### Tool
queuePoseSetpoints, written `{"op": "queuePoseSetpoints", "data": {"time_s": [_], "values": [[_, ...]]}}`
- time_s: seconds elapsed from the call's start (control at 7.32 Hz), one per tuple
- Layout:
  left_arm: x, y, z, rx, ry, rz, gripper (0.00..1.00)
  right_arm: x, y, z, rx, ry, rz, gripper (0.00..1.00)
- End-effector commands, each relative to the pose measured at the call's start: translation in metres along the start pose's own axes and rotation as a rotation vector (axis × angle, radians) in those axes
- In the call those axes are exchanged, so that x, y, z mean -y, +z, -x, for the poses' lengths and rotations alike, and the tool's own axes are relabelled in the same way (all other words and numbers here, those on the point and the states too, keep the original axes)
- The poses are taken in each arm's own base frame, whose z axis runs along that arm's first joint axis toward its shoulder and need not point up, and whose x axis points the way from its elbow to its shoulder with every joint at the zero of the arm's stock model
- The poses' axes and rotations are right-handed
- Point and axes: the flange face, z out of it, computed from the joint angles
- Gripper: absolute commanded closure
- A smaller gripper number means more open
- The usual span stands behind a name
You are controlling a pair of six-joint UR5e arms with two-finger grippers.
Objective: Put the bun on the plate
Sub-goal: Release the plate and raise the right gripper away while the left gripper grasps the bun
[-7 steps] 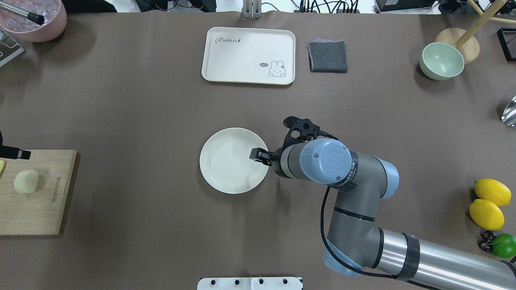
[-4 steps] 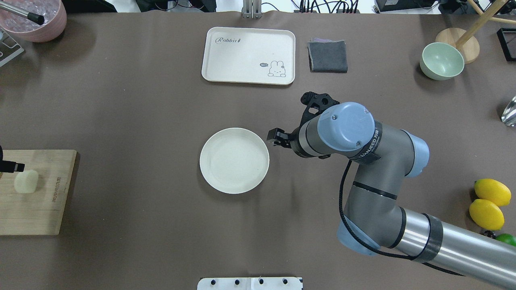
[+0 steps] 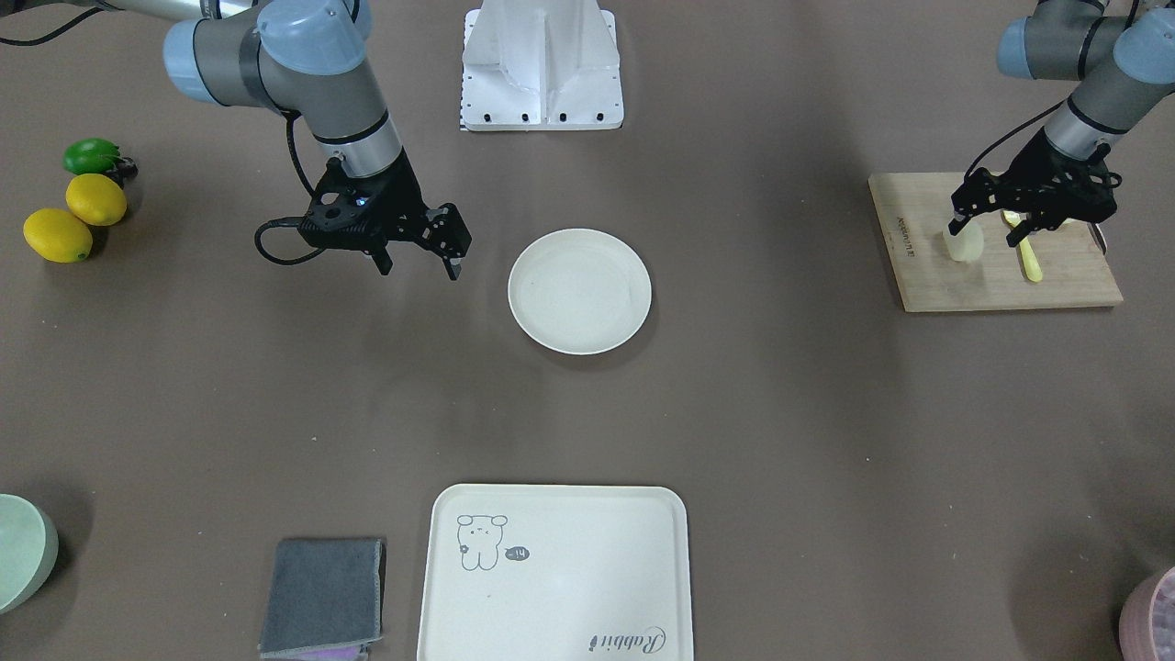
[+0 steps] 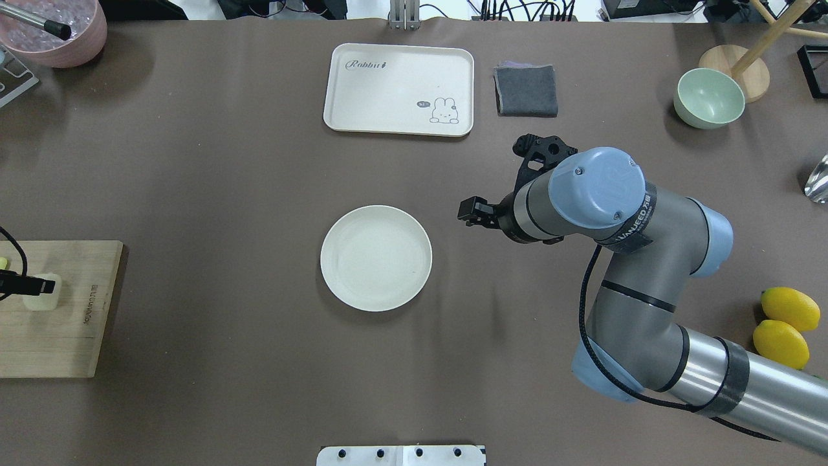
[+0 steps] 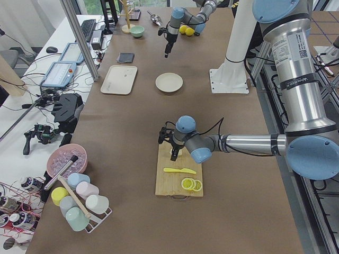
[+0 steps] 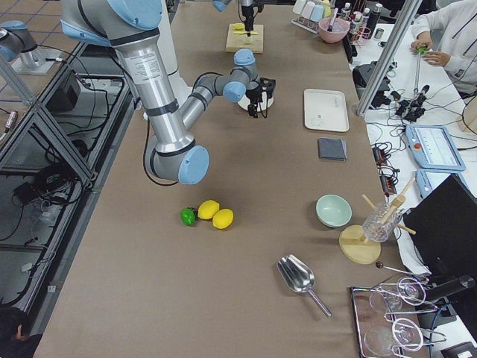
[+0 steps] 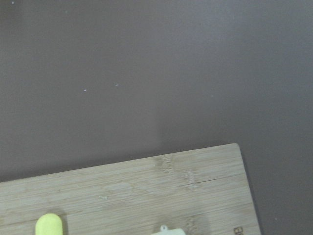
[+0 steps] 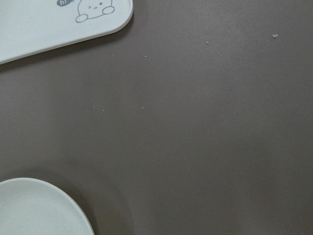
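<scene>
The bun [image 3: 964, 246] is a small pale lump on the wooden cutting board [image 3: 1001, 286], also visible at the overhead view's left edge as the bun [image 4: 44, 295]. My left gripper [image 3: 989, 229] hangs open just over it, one finger [image 4: 39, 283] above the bun and the other toward the yellow knife [image 3: 1030, 259]. The round off-white plate [image 4: 376, 257] lies empty at the table's middle. My right gripper [image 4: 475, 213] is open to the right of the plate, clear of its rim. The left wrist view catches only the bun's top edge [image 7: 168, 231].
A cream tray [image 4: 399, 88] with a drawing and a grey cloth [image 4: 526, 90] lie beyond the plate. A pale green bowl [image 4: 708, 97] stands far right. Two lemons [image 4: 786, 323] lie near the right arm. A pink bowl [image 4: 61, 35] is at the far left corner.
My right gripper has pulled off the plate's rim, rightward and farther away. My left gripper has come in over the board and now sits above the bun.
</scene>
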Motion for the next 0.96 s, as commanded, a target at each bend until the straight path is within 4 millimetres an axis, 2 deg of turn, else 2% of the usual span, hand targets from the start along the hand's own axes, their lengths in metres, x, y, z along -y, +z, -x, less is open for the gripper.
{"op": "queuePoseSetpoints", "data": {"time_s": [0.0,0.27,0.41,0.82], "values": [[-0.005,0.010,-0.009,-0.007,0.021,0.024,0.12,0.000,-0.001,-0.001,0.000,-0.001,-0.001,0.00],[-0.007,0.018,-0.006,0.022,0.027,0.019,0.19,0.000,0.002,-0.005,-0.009,0.001,0.000,0.00],[-0.007,0.020,-0.008,0.023,0.030,0.017,0.27,0.004,0.003,-0.013,-0.021,-0.007,-0.002,0.00],[-0.005,0.018,-0.011,0.017,0.033,0.013,0.62,0.055,-0.022,-0.039,-0.011,-0.007,0.029,0.00]]}}
